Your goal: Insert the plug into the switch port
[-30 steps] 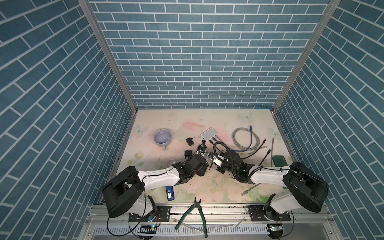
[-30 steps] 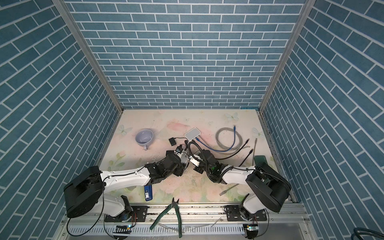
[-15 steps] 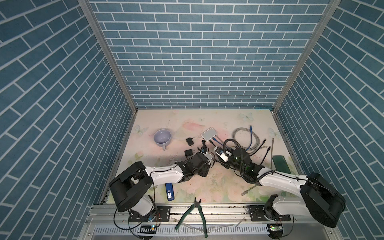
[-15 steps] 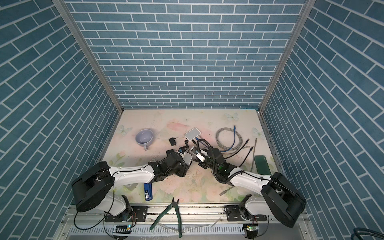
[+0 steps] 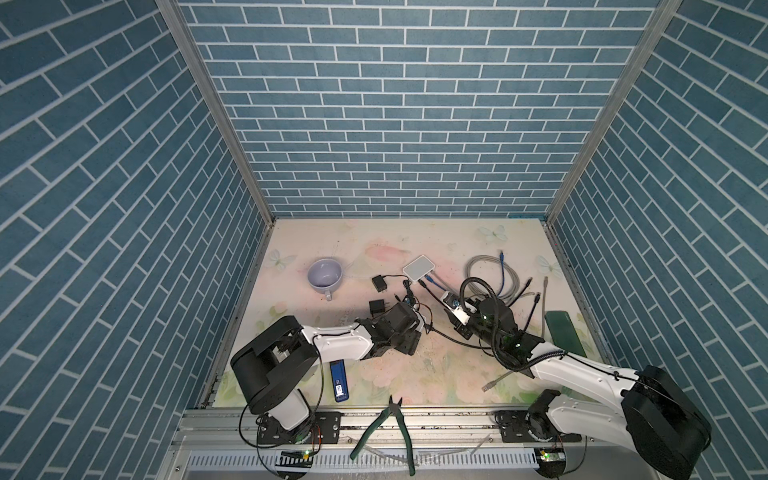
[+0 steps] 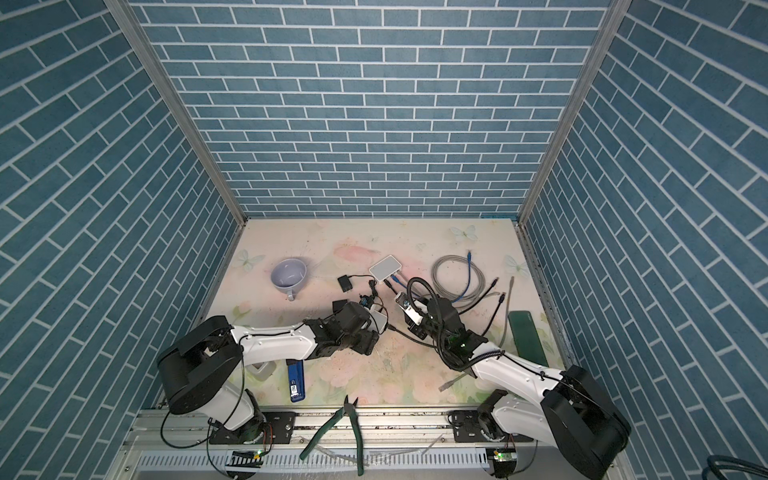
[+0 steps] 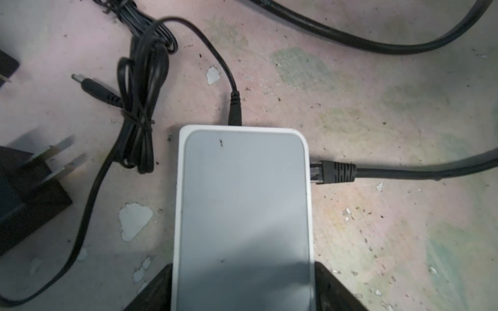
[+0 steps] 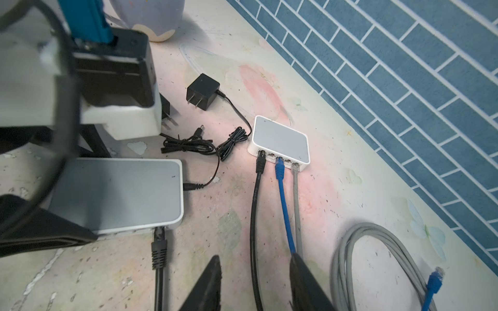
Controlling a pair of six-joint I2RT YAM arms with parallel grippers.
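Opened since a second ago, the right gripper (image 8: 254, 257) stands part open near the switch (image 7: 244, 199), which the left gripper (image 7: 242, 266) clasps, with the plug (image 7: 335, 172) in its side port (image 7: 312, 172), tip hidden inside.

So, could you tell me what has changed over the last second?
The right gripper let go of the black plug, opened and drew away from the near switch, leaving the plug in its port. The left gripper still clasps that switch. The far switch, its three cables and the cup have not moved.
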